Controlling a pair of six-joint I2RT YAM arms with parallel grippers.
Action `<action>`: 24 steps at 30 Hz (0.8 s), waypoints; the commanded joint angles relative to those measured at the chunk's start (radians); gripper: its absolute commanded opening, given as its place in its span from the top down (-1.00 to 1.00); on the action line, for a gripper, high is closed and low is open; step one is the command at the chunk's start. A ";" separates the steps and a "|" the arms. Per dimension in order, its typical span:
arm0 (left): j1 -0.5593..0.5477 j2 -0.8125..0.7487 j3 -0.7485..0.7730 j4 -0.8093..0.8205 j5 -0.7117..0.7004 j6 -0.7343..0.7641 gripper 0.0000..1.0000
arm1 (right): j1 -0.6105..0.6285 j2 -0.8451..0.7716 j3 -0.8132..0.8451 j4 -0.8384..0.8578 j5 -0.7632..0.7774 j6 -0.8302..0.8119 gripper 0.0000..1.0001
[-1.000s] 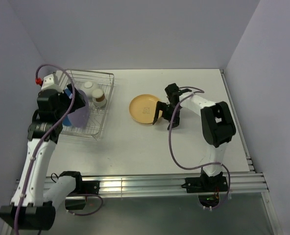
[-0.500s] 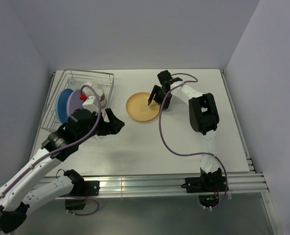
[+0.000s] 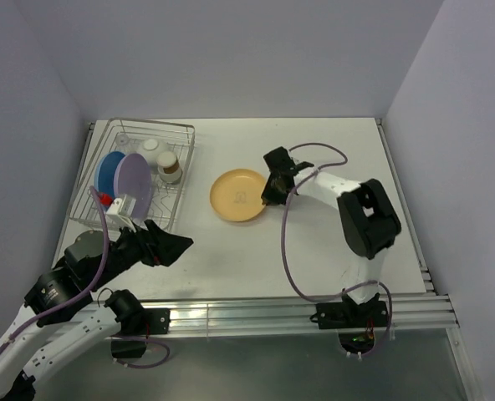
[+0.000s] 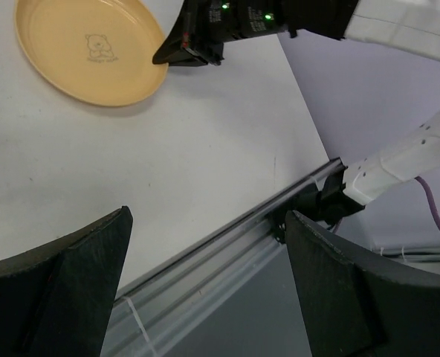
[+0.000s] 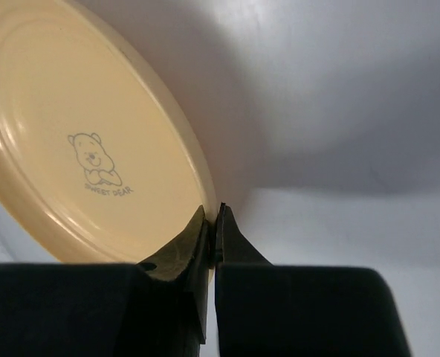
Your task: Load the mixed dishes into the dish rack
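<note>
Pale lavender walls (image 3: 231,58) close in the white desk (image 3: 314,251) on its left, far and right sides, and an aluminium rail (image 3: 256,313) runs along the near edge.

The dish rack (image 3: 188,154) sits in the far-left corner, its left side close to the wall. In it the blue plate (image 3: 107,171) and the purple plate (image 3: 135,182) stand on edge side by side. The cream cup (image 3: 170,165) stands by the rack's right wall. Behind the cup is a small white vessel (image 3: 150,146); from this height you can't tell bowl from glass.

The yellow-orange plate (image 3: 237,196), with its bear print, lies on the desk near the middle. A band of white desk separates its left rim from the rack, and it is well apart from the far wall and the rail.

Your right fingers (image 3: 270,190) are pressed together on the plate's right rim, pinching the thin edge between them (image 5: 214,223).

Your left fingers (image 3: 181,244) are spread wide with nothing between them (image 4: 71,282). They hover over the near-left desk, in front of the rack and pointing toward the plate.
</note>
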 commanded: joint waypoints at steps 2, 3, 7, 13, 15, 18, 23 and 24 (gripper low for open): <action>-0.004 -0.016 0.075 -0.042 0.127 -0.004 -0.66 | 0.095 -0.307 -0.245 -0.028 0.136 0.025 1.00; -0.002 -0.018 0.080 -0.048 0.134 0.007 -0.62 | 0.111 -0.360 -0.286 -0.018 0.138 0.031 1.00; -0.004 -0.025 0.048 -0.050 0.152 0.027 -0.61 | 0.196 -0.673 -0.512 -0.012 0.124 0.070 1.00; -0.004 -0.094 -0.108 0.099 0.215 -0.071 -0.70 | 0.301 -1.179 -0.740 -0.098 0.098 0.168 1.00; -0.004 -0.134 -0.173 0.177 0.235 -0.120 -0.69 | 0.315 -1.294 -0.767 -0.171 0.083 0.185 1.00; -0.004 -0.153 -0.224 0.256 0.281 -0.156 -0.41 | 0.315 -1.486 -0.783 -0.277 0.084 0.183 1.00; -0.002 -0.079 -0.187 0.224 0.327 -0.119 -0.50 | 0.313 -1.556 -0.795 -0.307 0.037 0.151 1.00; -0.002 -0.070 -0.176 0.213 0.329 -0.104 -0.52 | 0.315 -1.554 -0.801 -0.301 0.031 0.145 1.00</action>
